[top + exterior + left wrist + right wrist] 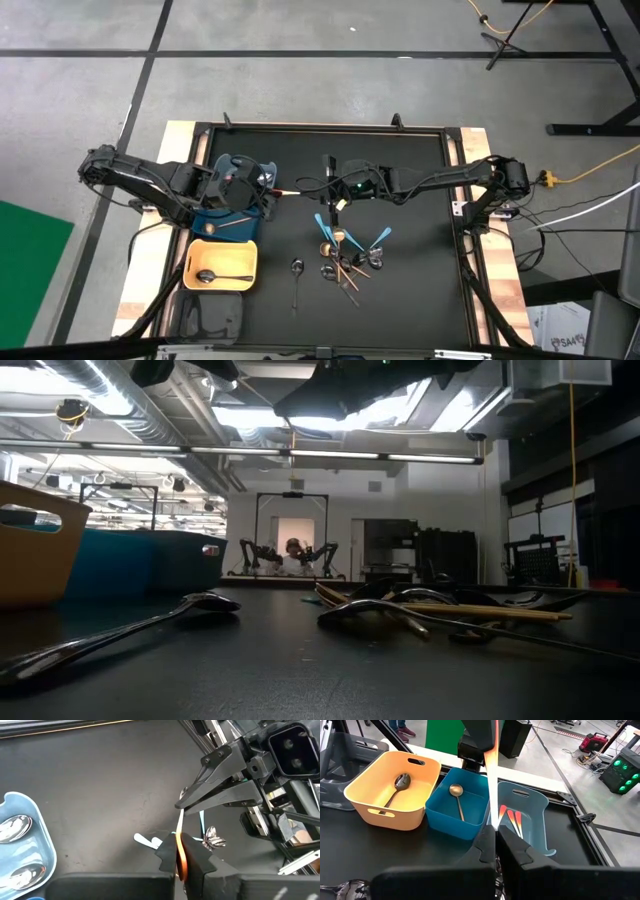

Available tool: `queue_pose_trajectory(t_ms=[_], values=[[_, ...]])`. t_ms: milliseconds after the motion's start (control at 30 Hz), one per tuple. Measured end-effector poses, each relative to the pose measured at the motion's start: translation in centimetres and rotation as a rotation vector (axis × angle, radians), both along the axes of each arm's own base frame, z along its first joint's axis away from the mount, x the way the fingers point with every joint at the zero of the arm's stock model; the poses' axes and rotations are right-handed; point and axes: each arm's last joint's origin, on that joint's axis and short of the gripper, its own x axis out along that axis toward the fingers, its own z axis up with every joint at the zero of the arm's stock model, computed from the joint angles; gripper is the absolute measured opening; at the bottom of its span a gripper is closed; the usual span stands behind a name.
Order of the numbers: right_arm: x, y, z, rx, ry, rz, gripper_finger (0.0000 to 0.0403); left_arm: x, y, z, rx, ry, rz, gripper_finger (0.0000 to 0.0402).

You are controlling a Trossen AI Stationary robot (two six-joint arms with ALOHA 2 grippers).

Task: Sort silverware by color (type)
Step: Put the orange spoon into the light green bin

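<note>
An orange-handled utensil [292, 190] hangs level in the air between my two grippers, above the black mat. My left gripper [272, 190] is shut on its orange end and my right gripper [322, 192] on its pale end. A pile of light blue, black and copper silverware [345, 255] lies on the mat, and a black spoon [297, 270] lies apart from it. A black spoon [400, 782] lies in the yellow bin [360, 805], a gold spoon [456, 795] in the blue bin [445, 822], and orange-handled pieces [512, 820] in the light blue tray [535, 815]. My left gripper pinches the utensil's orange handle end [181, 851] between its two fingers, coming level from the table's left, along the utensil. The utensil is clear of the table. My right gripper pinches the opposite, pale end [180, 815] between its fingertips [192, 800], coming level from the table's right, along the utensil [494, 817].
The bins stand in a row down the table's left side: light blue tray [240, 165], blue bin [208, 222], yellow bin [245, 262], grey bin [215, 315]. The low view shows the lone spoon [150, 625] and the pile [430, 610] on the mat.
</note>
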Motion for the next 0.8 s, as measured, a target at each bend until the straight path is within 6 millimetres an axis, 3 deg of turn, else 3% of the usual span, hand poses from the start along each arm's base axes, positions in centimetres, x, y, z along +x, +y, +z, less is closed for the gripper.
queue_pose_trajectory(t_ms=[333, 633, 800], values=[[0.0, -0.1, 0.0, -0.002, 0.005, -0.018, 0.0014, -0.1, 0.1, -0.1, 0.008, 0.018, 0.002, 0.0002], [0.0, 0.0, -0.1, -0.001, 0.011, -0.018, 0.0094, -1.0, 0.7, -1.0, 0.036, 0.155, 0.025, 0.0001], [-0.3, 0.0, -0.8, -0.001, 0.088, -0.018, 0.0110, -2.4, 1.9, -1.3, 0.056, 0.274, 0.067, 0.0001]])
